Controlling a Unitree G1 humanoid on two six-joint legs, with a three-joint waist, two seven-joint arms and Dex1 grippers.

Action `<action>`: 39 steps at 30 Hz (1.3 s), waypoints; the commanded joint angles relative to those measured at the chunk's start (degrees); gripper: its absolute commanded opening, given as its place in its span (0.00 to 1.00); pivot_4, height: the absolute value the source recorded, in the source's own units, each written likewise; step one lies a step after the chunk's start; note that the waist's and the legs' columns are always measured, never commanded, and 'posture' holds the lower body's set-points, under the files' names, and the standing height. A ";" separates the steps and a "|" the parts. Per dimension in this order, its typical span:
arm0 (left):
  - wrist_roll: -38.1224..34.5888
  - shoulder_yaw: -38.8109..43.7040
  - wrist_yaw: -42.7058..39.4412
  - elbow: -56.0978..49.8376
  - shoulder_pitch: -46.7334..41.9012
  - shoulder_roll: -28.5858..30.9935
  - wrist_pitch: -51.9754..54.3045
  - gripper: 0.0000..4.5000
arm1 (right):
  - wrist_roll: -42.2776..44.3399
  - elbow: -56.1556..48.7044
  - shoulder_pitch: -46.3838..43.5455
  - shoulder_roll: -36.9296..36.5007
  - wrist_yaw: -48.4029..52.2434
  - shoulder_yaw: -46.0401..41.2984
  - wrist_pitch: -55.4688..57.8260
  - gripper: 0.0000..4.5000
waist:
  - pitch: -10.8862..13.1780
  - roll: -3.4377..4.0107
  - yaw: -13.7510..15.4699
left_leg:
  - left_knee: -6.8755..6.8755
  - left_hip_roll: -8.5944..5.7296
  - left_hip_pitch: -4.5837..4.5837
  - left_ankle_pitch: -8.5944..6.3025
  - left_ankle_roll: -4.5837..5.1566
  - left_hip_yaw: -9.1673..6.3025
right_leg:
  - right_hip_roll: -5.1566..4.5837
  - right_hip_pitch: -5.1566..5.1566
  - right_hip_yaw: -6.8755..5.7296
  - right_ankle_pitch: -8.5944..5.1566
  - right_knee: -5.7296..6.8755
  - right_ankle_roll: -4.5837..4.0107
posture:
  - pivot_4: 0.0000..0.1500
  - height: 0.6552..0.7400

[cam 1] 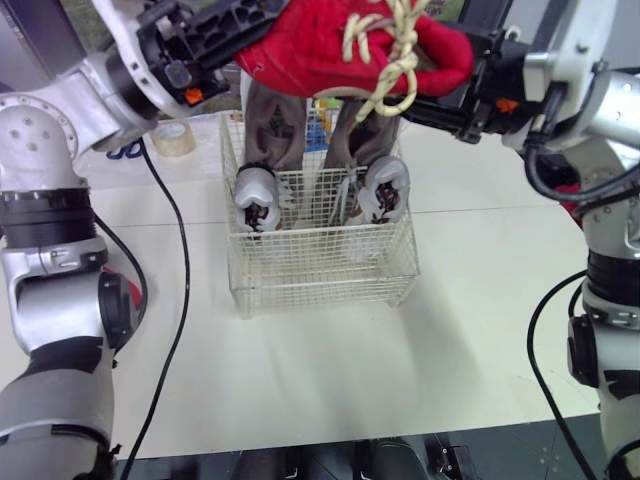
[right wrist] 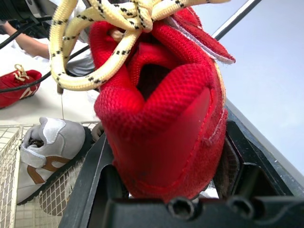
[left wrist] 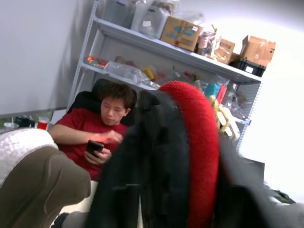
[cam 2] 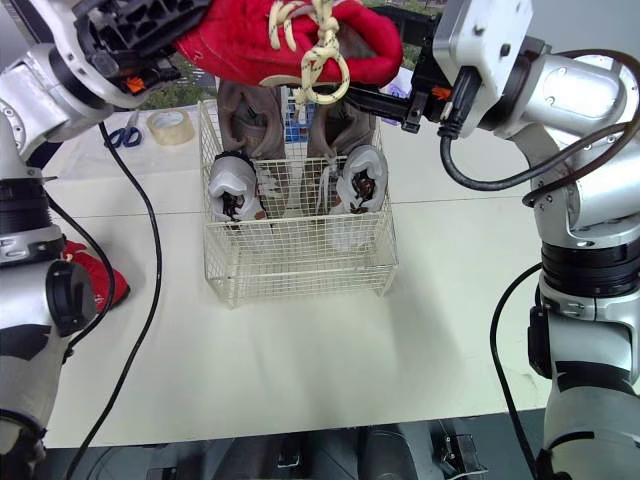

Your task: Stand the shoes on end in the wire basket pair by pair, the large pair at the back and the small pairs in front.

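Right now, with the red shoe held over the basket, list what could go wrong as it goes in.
1. The loose laces hang below the red shoe and could snag the wire basket rim.
2. The left gripper and right gripper clamp opposite ends; uneven release might drop it askew.
3. Lowering it could knock over the grey shoes standing at the back.

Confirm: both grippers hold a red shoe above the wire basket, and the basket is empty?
Not empty: the left eye view shows a grey pair of shoes standing in the wire basket. Above, left gripper and right gripper do hold the red shoe.
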 commanded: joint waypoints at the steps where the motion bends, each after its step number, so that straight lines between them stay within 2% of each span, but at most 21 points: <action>1: 0.23 2.45 0.30 -3.55 -0.21 -0.38 0.24 0.05 | -0.15 -1.95 -1.48 -0.66 0.95 -1.61 -1.17 0.40 | 0.00 0.00 0.00 | 0.00 0.00 0.00 0.00 0.00 0.00 | 0.00 0.00 0.00 0.00 0.00 0.00 | 1.00 1.00; 6: -4.47 10.97 12.05 -5.50 2.47 -4.58 -2.39 0.05 | 6.00 -2.39 2.90 0.41 -3.60 -7.61 6.49 0.94 | 0.00 -0.03 0.24 | 0.02 0.01 0.01 0.01 -0.01 -0.06 | -0.02 0.03 0.01 0.00 0.02 -0.01 | 1.00 1.00; 7: -4.93 12.31 13.88 -6.44 2.97 -5.59 -3.47 0.05 | 7.74 -2.43 3.52 1.70 -5.64 -9.17 7.91 0.99 | 0.00 -0.03 0.22 | 0.04 0.01 0.01 0.01 -0.01 -0.07 | -0.03 0.05 0.00 0.01 0.01 -0.01 | 1.00 1.00; 12: -6.10 17.40 23.05 -15.00 5.11 -16.53 -15.38 0.05 | 27.30 -3.84 4.39 16.20 -23.62 -18.38 17.60 0.99 | -0.01 -0.04 0.33 | 0.05 0.01 0.05 0.04 -0.07 -0.09 | -0.07 0.06 0.00 0.04 0.13 -0.05 | 1.00 1.00; 16: -6.15 17.44 26.85 -20.43 7.85 -24.00 -22.55 0.05 | 44.59 -4.13 3.46 29.89 -40.37 -21.94 19.00 0.99 | -0.02 -0.02 0.30 | 0.04 0.00 0.08 0.05 -0.08 -0.09 | -0.07 0.09 -0.01 0.05 0.16 -0.07 | 1.00 1.00; 20: -7.78 15.28 28.52 -22.99 10.43 -27.37 -23.94 0.05 | 51.95 -3.59 2.25 39.34 -47.68 -21.05 16.19 0.99 | -0.02 -0.01 0.24 | 0.05 -0.01 0.06 0.05 -0.08 -0.06 | -0.05 0.04 -0.03 0.06 0.24 -0.07 | 1.00 1.00; 23: -7.72 12.73 29.08 -24.56 13.21 -27.92 -22.77 0.05 | 53.42 -3.69 1.25 42.35 -49.02 -19.80 14.68 0.99 | -0.02 -0.01 0.36 | 0.05 -0.02 0.06 0.06 -0.06 -0.06 | -0.03 0.03 -0.02 0.05 0.46 -0.07 | 1.00 1.00; 30: -5.31 6.94 26.30 -26.82 19.16 -25.38 -20.18 0.05 | 52.67 -2.54 0.17 43.52 -47.93 -16.58 13.20 0.99 | -0.02 -0.01 0.04 | 0.09 -0.03 0.07 0.04 -0.03 -0.07 | -0.03 -0.02 -0.01 0.04 0.61 -0.07 | 1.00 1.00; 38: -2.22 4.95 26.72 -25.31 19.43 -24.91 -21.70 0.05 | 52.72 -3.49 0.74 42.93 -47.94 -14.86 13.42 0.99 | -0.02 -0.01 -0.05 | 0.08 -0.02 0.05 0.04 -0.03 -0.08 | -0.03 -0.08 0.00 0.03 0.63 -0.07 | 1.00 1.00; 39: -2.26 4.97 26.60 -25.30 19.40 -24.93 -21.76 0.05 | 52.28 -3.69 1.14 42.87 -47.93 -14.62 13.44 0.94 | -0.02 -0.01 -0.06 | 0.08 -0.02 0.05 0.04 -0.03 -0.07 | -0.03 -0.08 0.00 0.03 0.63 -0.07 | 1.00 1.00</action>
